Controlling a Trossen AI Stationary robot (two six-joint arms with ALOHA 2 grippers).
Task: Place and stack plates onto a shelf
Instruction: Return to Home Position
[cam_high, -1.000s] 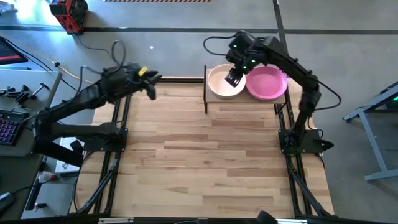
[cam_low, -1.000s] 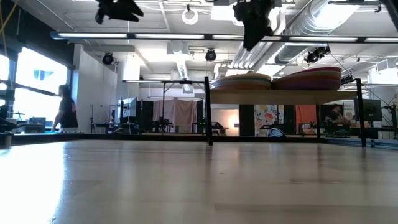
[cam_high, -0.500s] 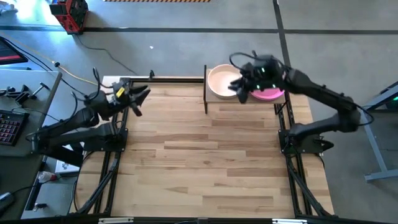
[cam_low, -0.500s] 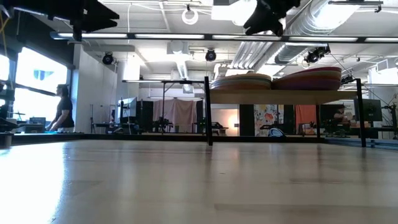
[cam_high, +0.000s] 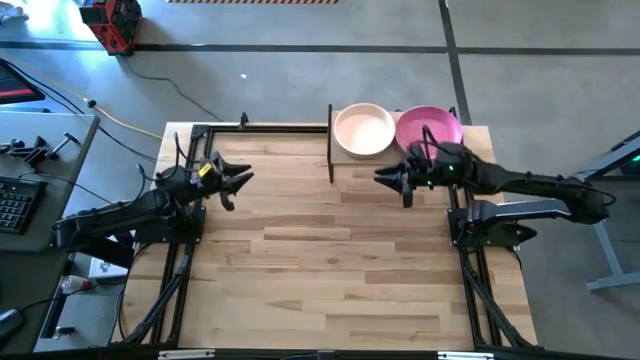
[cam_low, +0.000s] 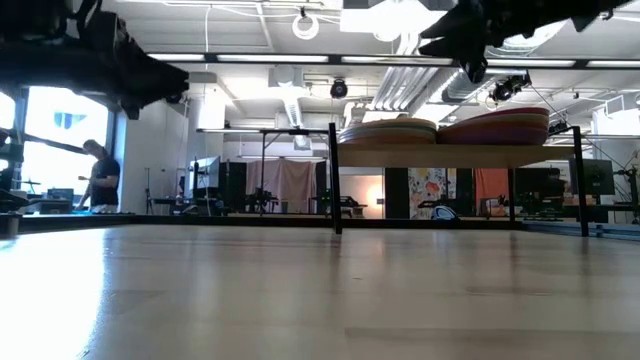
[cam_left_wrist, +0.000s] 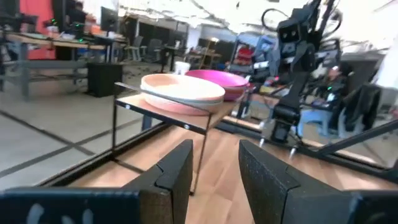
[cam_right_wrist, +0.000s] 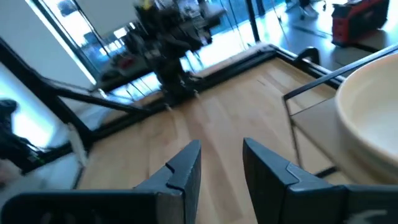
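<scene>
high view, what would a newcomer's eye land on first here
On the shelf at the table's far edge, a stack topped by a cream plate sits beside a stack topped by a magenta plate. In front of it, the left gripper and right gripper, both open, point toward each other from opposite sides over the wooden tabletop.

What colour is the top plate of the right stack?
That plate is magenta, clearest in the high view.
</scene>
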